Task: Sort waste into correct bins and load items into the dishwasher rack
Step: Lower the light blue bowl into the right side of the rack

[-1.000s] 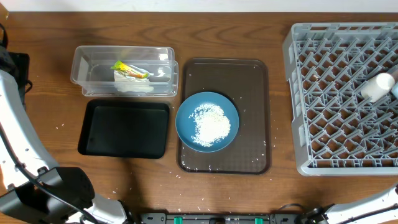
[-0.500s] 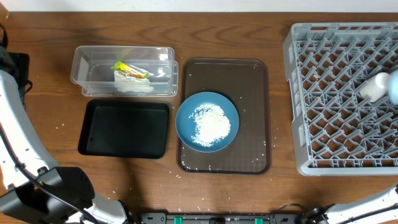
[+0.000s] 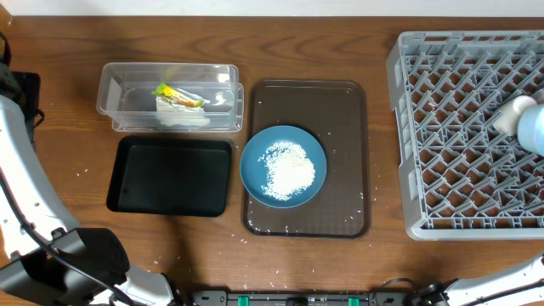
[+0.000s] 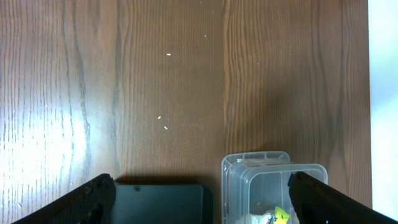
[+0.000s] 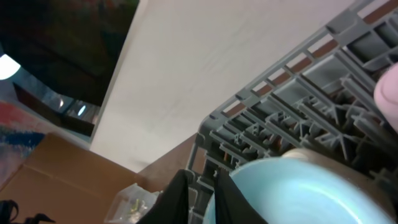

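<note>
**Kid:** What do you see from up top?

**Robot:** The clear tub (image 3: 170, 96) has the snack wrapper (image 3: 178, 95) and the white paper (image 3: 183, 118) in it, because they are rubbish. The black tray (image 3: 170, 176) just beside it has nothing in it. The rice (image 3: 289, 168) sits in the dark-blue dish (image 3: 255, 161) on the brown serving tray (image 3: 357, 127). I think the rice must go before that dish can be loaded. At the far right, the small light-blue bowl (image 3: 534, 129) is over the dishwasher rack (image 3: 459, 127), next to a small pale cup (image 3: 508, 116).

**Kid:** And your left camera?

**Robot:** My left gripper (image 4: 200, 180) is wide open with nothing in it. It hangs over the table (image 4: 155, 74), above the ends of the tub and the black tray. I think it is there to keep out of the way.

**Kid:** And the right?

**Robot:** My right gripper (image 5: 200, 182) has its fingers close together, one on each side of the bowl's rim. The bowl is low, by the rack's wall. I cannot tell if I am squeezing it or just touching. I think I am opening my fingers to let go of it in the rack.
</note>
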Robot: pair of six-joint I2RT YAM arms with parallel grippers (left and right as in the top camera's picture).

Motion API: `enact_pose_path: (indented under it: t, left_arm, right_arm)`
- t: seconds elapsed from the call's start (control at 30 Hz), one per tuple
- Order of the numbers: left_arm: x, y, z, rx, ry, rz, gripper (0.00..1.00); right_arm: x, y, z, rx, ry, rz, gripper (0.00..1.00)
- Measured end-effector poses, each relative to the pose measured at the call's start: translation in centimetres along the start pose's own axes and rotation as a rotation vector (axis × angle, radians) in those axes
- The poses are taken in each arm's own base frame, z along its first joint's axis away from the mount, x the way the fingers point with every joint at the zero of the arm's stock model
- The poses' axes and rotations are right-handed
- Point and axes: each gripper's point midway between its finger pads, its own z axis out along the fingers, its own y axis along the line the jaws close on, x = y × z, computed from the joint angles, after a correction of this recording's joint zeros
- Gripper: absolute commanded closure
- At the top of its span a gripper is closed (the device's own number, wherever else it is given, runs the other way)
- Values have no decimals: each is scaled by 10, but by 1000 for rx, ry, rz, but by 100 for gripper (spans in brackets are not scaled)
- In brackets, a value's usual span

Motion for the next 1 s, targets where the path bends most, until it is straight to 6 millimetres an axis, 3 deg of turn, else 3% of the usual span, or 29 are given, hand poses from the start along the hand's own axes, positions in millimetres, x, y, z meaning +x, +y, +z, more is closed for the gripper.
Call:
enact_pose_path:
  t: [0.07,0.17,0.2,0.23,0.27,0.3,0.37,0.47,0.53,0.6,0.7,0.83,0.93,1.0]
  left_arm:
    - [0,0,0,0,0,0,8]
    - [0,0,0,0,0,0,8]
    - [0,0,0,0,0,0,8]
    - [0,0,0,0,0,0,8]
    - [0,0,0,0,0,0,8]
    - [0,0,0,0,0,0,8]
    - [0,0,0,0,0,0,8]
    - [0,0,0,0,0,0,8]
    - [0,0,0,0,0,0,8]
    - [0,0,0,0,0,0,8]
    - [0,0,0,0,0,0,8]
    - [0,0,0,0,-1,0,8]
    - [0,0,0,1,0,0,8]
    - [0,0,0,0,0,0,8]
  right_arm:
    - [-6,7,0,7,-8,-11,76]
    - [-23,38,-1,20,-29,-67,52]
    - [-30,56,-1,25,-39,-99,41]
    - [-36,73,-1,26,-46,-125,16]
    - [-41,94,-1,26,-53,-155,1]
    - [-46,120,0,25,-61,-199,1]
    - [-47,153,4,15,-60,-255,1]
    - [-45,192,17,-7,-54,-304,1]
    - [-43,203,27,-16,-57,-312,1]
    - [-45,206,39,-13,-77,-288,1]
    - [-49,192,51,33,-121,-169,1]
    - [-43,145,62,210,-184,66,1]
    - [-15,101,65,429,-166,206,1]
    - [4,84,66,558,-123,233,1]
